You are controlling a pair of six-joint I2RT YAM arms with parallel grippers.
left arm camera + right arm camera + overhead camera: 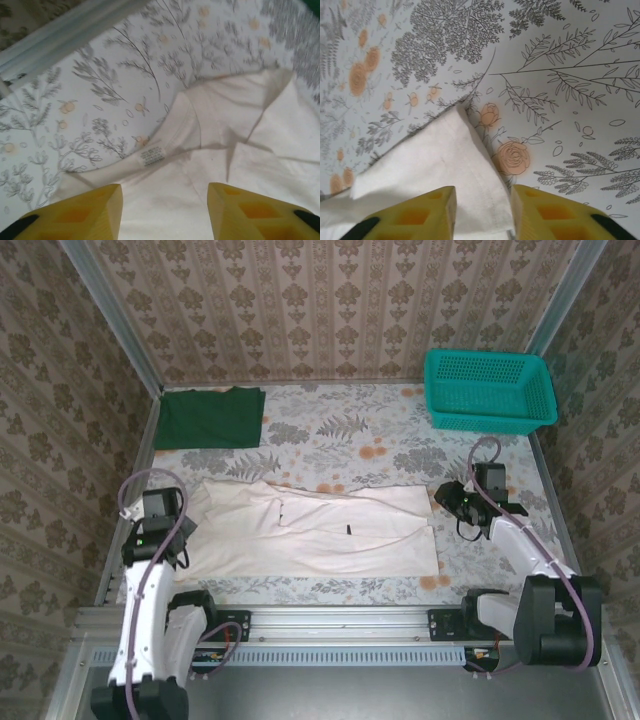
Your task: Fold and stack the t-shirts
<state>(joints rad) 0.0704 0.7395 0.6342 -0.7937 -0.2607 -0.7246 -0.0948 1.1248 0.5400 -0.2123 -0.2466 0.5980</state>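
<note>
The floral worktop point(340, 430) carries everything I have to manage, and the largest piece on it is the off-white t-shirt point(320, 530). It lies flat as a long band parallel to the near edge, reaching from my left arm almost to my right. I judge it is laid out this way so that each arm can take one end for the next fold. The dark green t-shirt point(210, 418) sits in the far left corner as a flat rectangle that looks already folded, well apart from the pale one. That makes it the likely base of the stack, and nothing is on it yet. The teal basket point(490, 415) stands in the far right corner, clear of both shirts and of the working area. My left gripper point(162, 192) hangs over the collar end with its yellow fingers spread apart and the cloth lying loose below the gap, so it holds nothing. My right gripper point(482, 197) is poised over the opposite end, where a corner of the cloth points out onto the bare print. Its fingers also stand apart with no pinch on the fabric. A small white label point(151, 156) shows inside the neckline, and a short dark mark point(349, 530) sits near the middle of the band. By my count there are two shirts, one basket, two grippers, one label and one mark.
</note>
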